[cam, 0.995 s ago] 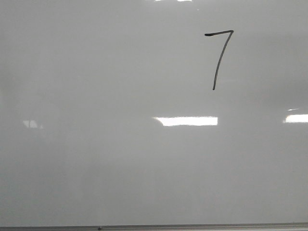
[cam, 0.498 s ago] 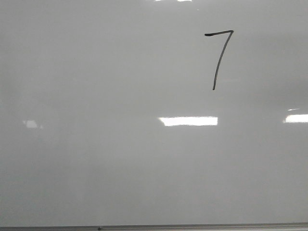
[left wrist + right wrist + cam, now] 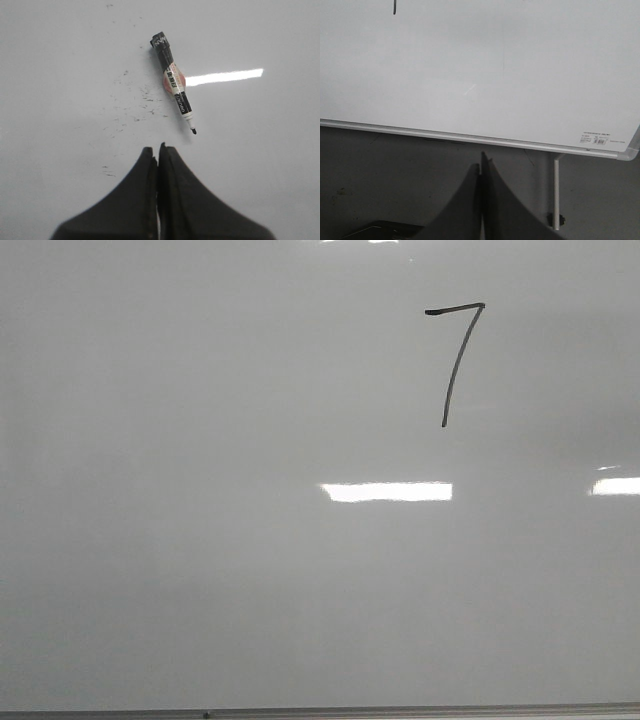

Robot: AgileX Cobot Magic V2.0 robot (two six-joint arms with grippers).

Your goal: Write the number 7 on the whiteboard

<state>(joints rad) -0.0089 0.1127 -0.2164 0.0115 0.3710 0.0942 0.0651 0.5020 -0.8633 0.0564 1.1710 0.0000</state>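
A black number 7 point(image 3: 458, 358) stands drawn on the upper right of the glossy whiteboard point(image 3: 200, 590) in the front view. Only the foot of its stem point(image 3: 394, 7) shows in the right wrist view. An uncapped black marker point(image 3: 175, 85) lies loose on the whiteboard point(image 3: 60, 75), its tip pointing toward my left gripper point(image 3: 158, 148), which is shut and empty a short way from it. My right gripper point(image 3: 482, 159) is shut with nothing in it, held over the dark surface beside the whiteboard's frame edge point(image 3: 470, 138). Neither gripper appears in the front view.
Faint ink specks point(image 3: 135, 107) mark the board near the marker. A bright light reflection point(image 3: 387, 491) lies on the board below the digit. A thin white stand leg point(image 3: 556, 190) runs off the board's corner point(image 3: 627, 152), near a small label point(image 3: 596, 138).
The drawn 7 has not changed. Only the reflections shift: the faint spot at the board's left is gone and the bright bar's left end moved slightly.
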